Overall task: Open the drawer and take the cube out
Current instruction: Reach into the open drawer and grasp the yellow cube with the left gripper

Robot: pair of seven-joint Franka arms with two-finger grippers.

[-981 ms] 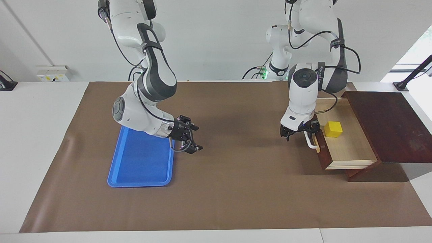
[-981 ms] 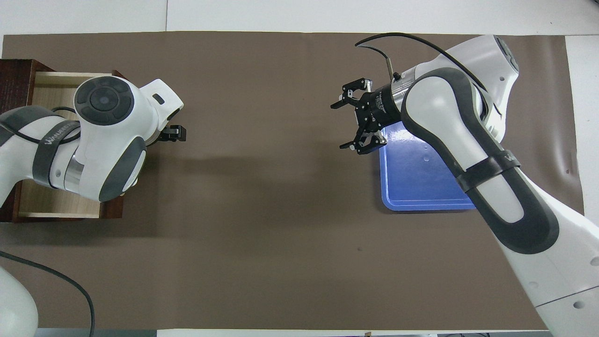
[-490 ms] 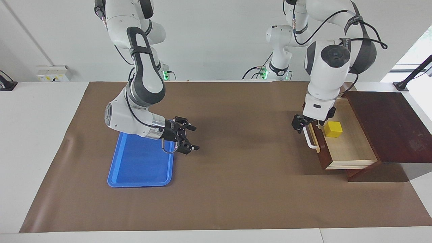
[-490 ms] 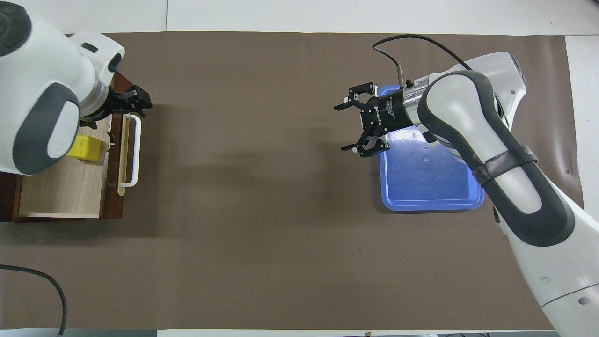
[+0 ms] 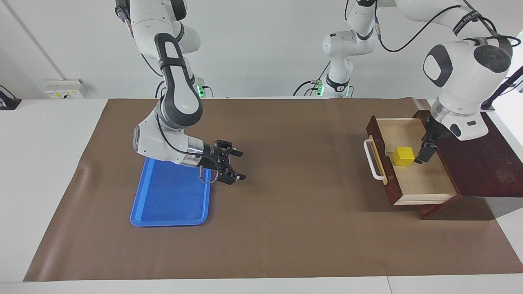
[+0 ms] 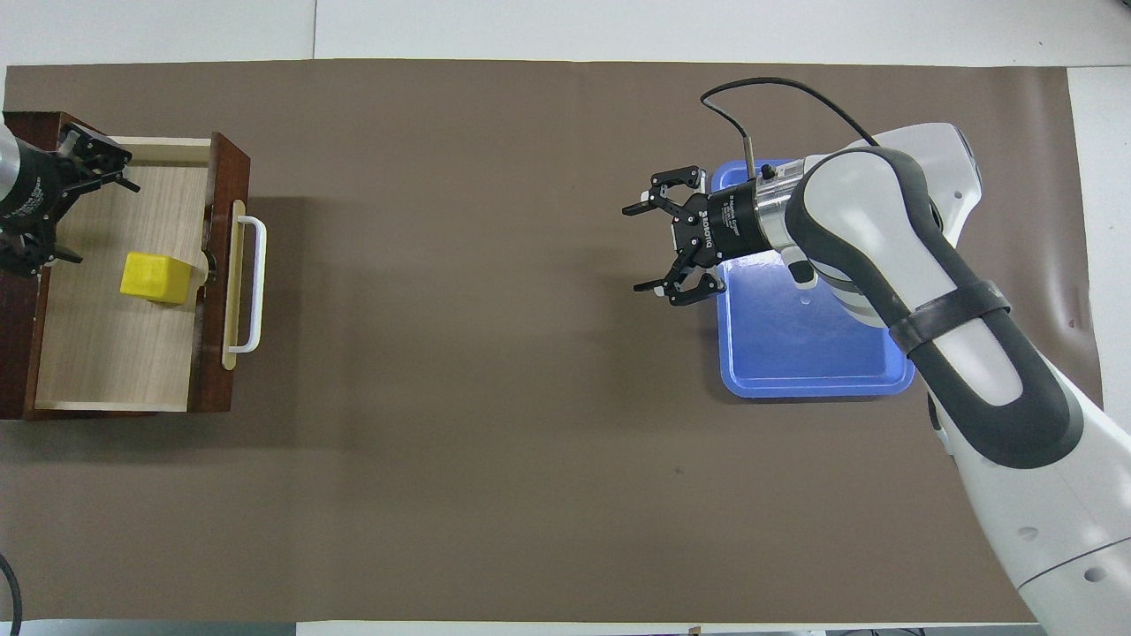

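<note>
Brown paper covered the white table under a plain pale wall. At the left arm's end stood the dark box with its drawer pulled fully out, the white handle facing the middle of the table. The cube sat on the pale drawer floor, close to the drawer front and in the half nearer the robots.

The left gripper hung over the box-side edge of the drawer with its fingers spread wide. From there the cube lay toward the drawer front, close by but not between the fingers and not touched. A cube has no long axis; its faces ran roughly square to the drawer walls, so a straight descent after a short shift toward the handle would likely suit. This arm was plainly the nearer one.

The right gripper waited, fingers wide and empty, over the paper beside the blue tray, well apart from the drawer.

Small print ran along each gripper body, too fine to read with confidence.
</note>
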